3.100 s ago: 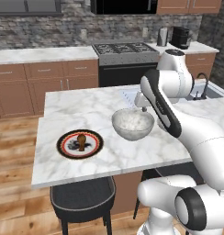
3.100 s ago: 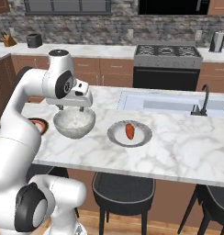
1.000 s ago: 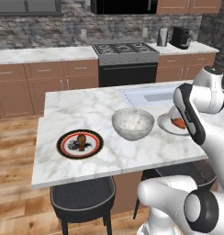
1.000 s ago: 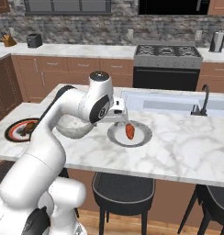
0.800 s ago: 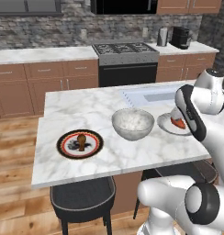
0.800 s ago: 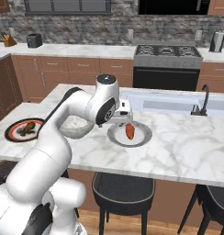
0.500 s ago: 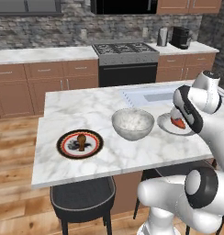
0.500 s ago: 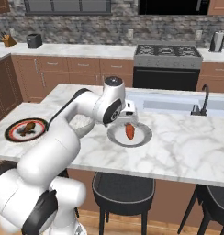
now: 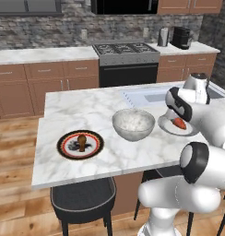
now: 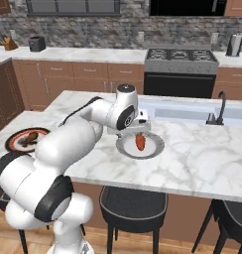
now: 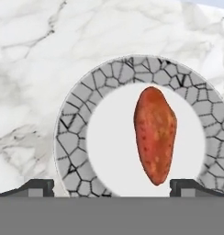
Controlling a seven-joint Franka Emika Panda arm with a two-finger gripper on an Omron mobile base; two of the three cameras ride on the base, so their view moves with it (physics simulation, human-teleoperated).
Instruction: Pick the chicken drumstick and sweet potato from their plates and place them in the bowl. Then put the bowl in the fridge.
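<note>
The orange-red sweet potato (image 11: 155, 135) lies on the light grey plate (image 11: 77, 128) with a cracked-pattern rim. My gripper (image 11: 113, 189) hangs open just above it, one fingertip on each side of the plate's near edge. From the right base view the gripper (image 10: 139, 131) sits close to the sweet potato (image 10: 140, 142). To the plate's left stands the whitish bowl (image 9: 133, 123). The chicken drumstick (image 9: 81, 140) rests on the red-rimmed plate (image 9: 63, 148) at the island's left end. The fridge is out of view.
A sink (image 10: 192, 113) with a dark faucet (image 10: 221, 106) is set in the island behind the grey plate (image 10: 155, 148). Dark stools (image 10: 133, 204) stand along the near edge. A stove (image 9: 126, 48) is against the back wall.
The arm has swung from over the bowl to the right. In the last second the hand has come in closer over the grey plate with the sweet potato. The jaws stay open.
</note>
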